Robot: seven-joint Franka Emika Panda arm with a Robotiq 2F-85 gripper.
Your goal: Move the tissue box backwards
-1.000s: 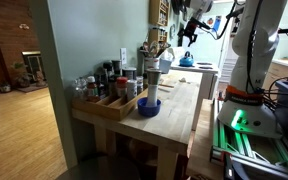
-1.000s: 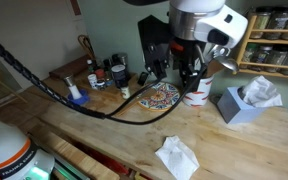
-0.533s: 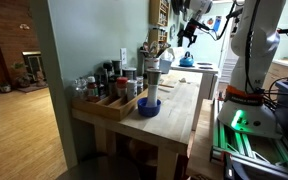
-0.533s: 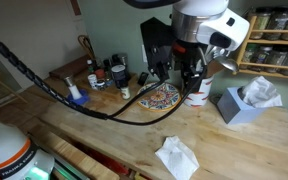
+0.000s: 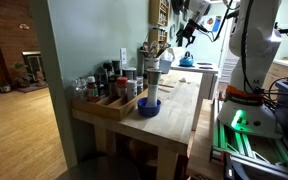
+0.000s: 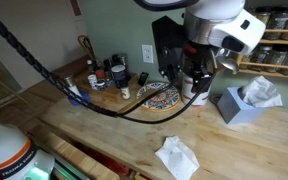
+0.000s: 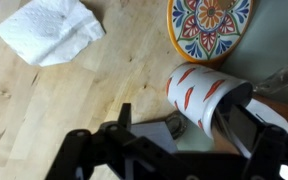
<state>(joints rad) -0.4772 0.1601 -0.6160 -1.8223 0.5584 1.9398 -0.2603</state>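
The blue-grey tissue box (image 6: 240,103) stands at the right of the wooden table (image 6: 104,140) with a white tissue sticking out of its top. My gripper (image 6: 196,84) hangs open just left of it, above a white cup with red marks (image 6: 196,97). In the wrist view the open fingers (image 7: 184,135) straddle the cup (image 7: 206,95), and a blue-grey corner of the box (image 7: 150,133) shows between them, mostly hidden by the gripper. The gripper holds nothing. It also shows far back in an exterior view (image 5: 189,30).
A patterned plate (image 6: 160,97) (image 7: 210,25) lies left of the cup. A crumpled tissue (image 6: 177,157) (image 7: 48,30) lies near the front. Bottles and small items (image 6: 104,75) stand at the back left, and a jar shelf (image 6: 276,40) hangs behind the box. A black cable (image 6: 94,104) crosses the table.
The arm has moved to the right, closer to the tissue box. The box, cup and plate have not moved.
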